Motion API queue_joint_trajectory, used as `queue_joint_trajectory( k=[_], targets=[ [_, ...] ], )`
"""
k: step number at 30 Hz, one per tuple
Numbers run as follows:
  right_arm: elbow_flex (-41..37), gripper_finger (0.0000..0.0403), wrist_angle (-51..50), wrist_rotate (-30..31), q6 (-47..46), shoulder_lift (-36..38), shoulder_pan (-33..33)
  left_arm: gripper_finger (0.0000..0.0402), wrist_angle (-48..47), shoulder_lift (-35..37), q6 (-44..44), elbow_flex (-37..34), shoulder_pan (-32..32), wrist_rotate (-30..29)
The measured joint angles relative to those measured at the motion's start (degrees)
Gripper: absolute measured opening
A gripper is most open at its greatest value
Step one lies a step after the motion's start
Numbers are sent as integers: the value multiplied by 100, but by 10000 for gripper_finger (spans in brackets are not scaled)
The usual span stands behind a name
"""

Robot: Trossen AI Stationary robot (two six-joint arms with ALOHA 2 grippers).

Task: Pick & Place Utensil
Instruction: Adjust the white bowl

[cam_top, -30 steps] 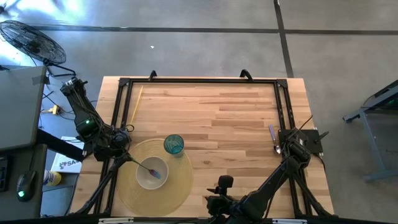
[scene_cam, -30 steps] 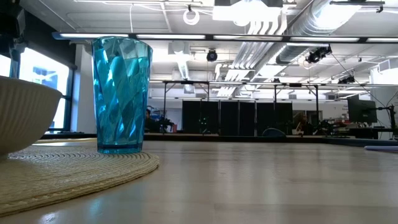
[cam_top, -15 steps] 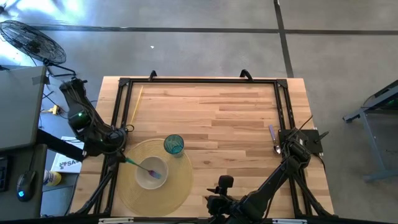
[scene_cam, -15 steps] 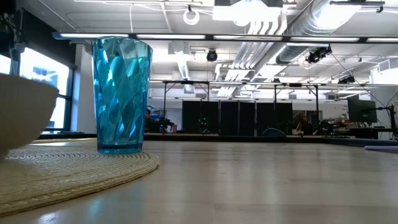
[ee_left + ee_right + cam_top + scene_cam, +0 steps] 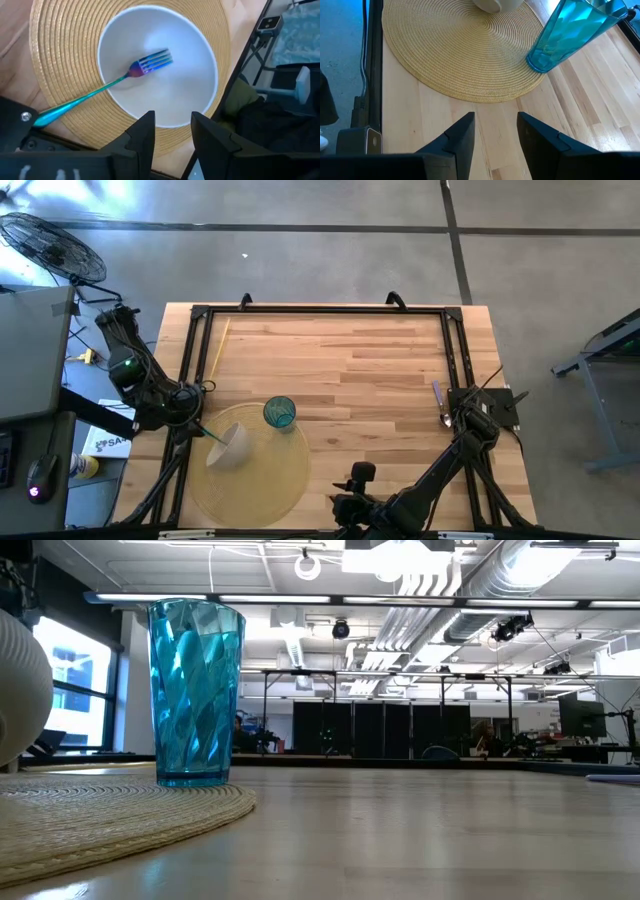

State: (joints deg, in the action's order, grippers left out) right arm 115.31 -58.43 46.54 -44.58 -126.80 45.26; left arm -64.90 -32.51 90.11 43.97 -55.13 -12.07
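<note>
- Two end effectors show: the left end effector (image 5: 190,420) hangs low at the left edge of the desk (image 5: 370,370), just beside the rim of the woven placemat (image 5: 60,45).
- Whether it grips anything cannot be told; the teal handle of the fork (image 5: 135,70) runs back to its dark body, off to one side.
- Resting inside the white bowl (image 5: 190,95) are the fork's iridescent tines, while the handle crosses the bowl's rim toward the left end effector.
- From above, the bowl sits tipped on its side on the left part of the placemat, its opening turned toward the left arm.
- Upright on the placemat's far edge, near the bowl but apart from it, stands the blue cup (image 5: 279,412).
- At the desk's near edge waits the right end effector (image 5: 468,418), its fingers (image 5: 462,132) slightly apart and empty, with a purple-handled spoon (image 5: 440,405) lying well away from it.
</note>
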Motion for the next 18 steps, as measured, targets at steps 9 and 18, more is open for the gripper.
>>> queue_joint_trajectory(
  k=[9, 18],
  targets=[
    [0, 141, 0, 0, 2, 0, -1, 124, 0, -2, -8, 0, 0, -395],
    [0, 141, 0, 0, 4, 0, -1, 124, 155, -645, -328, -9, 0, -679]
  ],
)
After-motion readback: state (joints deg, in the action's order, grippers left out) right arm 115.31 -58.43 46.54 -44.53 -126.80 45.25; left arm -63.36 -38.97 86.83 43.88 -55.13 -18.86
